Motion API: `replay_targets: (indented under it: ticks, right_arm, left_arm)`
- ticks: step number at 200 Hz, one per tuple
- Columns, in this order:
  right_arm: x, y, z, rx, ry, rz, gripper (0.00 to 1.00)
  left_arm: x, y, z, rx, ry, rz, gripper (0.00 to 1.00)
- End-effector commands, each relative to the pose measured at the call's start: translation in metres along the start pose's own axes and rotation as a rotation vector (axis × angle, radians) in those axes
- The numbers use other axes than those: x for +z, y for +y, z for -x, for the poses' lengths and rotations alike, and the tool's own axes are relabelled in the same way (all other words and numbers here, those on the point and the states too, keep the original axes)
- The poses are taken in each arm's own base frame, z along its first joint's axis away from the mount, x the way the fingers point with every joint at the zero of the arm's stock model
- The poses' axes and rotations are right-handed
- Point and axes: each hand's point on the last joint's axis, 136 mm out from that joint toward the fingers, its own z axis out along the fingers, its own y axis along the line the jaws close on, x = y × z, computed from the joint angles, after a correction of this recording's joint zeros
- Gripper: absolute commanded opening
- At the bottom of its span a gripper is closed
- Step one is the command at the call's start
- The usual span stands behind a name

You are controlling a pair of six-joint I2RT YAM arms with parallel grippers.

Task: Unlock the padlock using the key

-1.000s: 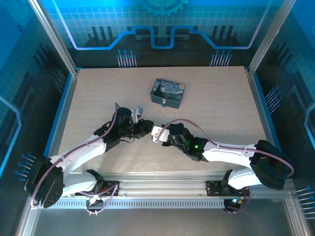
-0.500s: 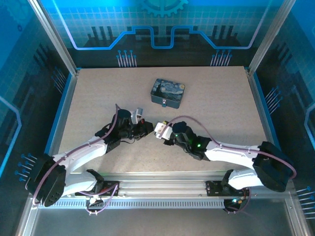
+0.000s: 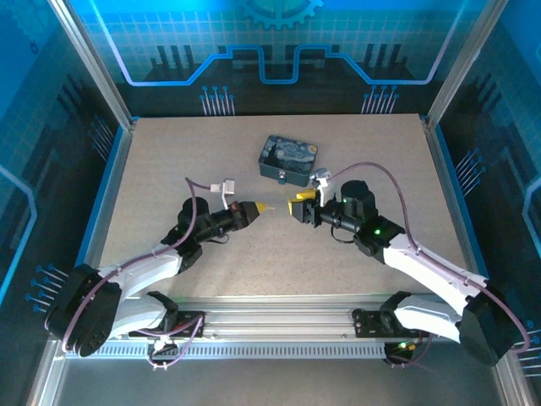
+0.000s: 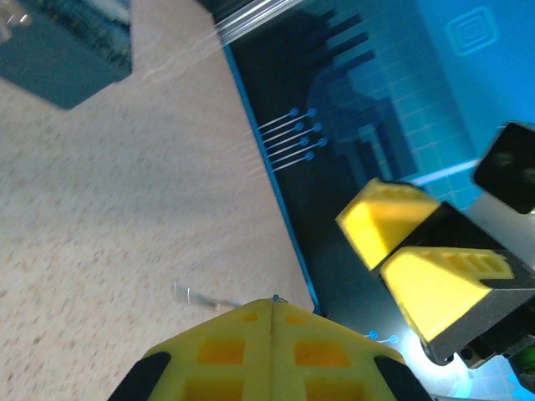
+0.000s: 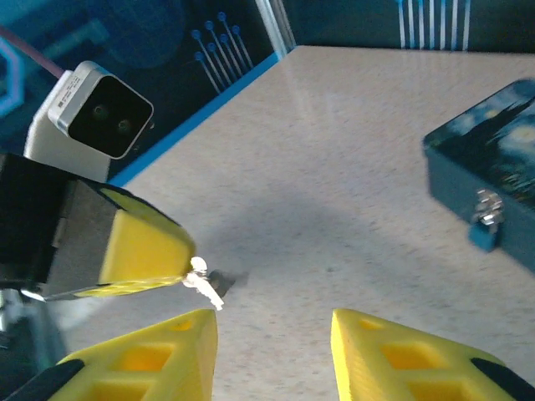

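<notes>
One tin [image 3: 288, 159], upper centre of the top view. Two grippers just below it, tips facing each other: left gripper [image 3: 261, 208] closed, right gripper [image 3: 297, 208] jaws apart and empty. One padlock [image 5: 483, 225] hangs on the tin's near face, up-right of my left tip, and both tips are about equally near it. One key [image 5: 205, 284] is pinched in the left tip. Its long axis probably points at the right gripper, not the padlock; too small to be sure.

The table [image 3: 169, 169] is matt, speckled beige, faintly grainy. At twelve o'clock the tin [image 3: 288, 158] is glossy painted metal. The padlock [image 5: 483, 219] looks smooth, its shackle shiny silver. The key [image 5: 203, 282] is bright bare metal. The fingers [image 5: 146, 246] are matt yellow plastic.
</notes>
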Motion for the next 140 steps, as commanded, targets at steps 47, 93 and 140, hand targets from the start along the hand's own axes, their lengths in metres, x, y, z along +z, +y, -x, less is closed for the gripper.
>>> replay_targets:
  ticks: [47, 93, 140]
  right_arm:
    - [0.019, 0.035, 0.021, 0.365, 0.039, 0.282, 0.32]
    - [0.024, 0.040, 0.023, 0.387, 0.045, 0.309, 0.29]
    - [0.031, 0.039, 0.014, 0.406, 0.066, 0.302, 0.30]
  left_arm:
    - [-0.008, -0.019, 0.015, 0.092, -0.099, -0.097, 0.00]
    - [-0.012, -0.024, 0.015, 0.099, -0.108, -0.109, 0.00]
    - [-0.014, -0.033, 0.018, 0.092, -0.114, -0.137, 0.00]
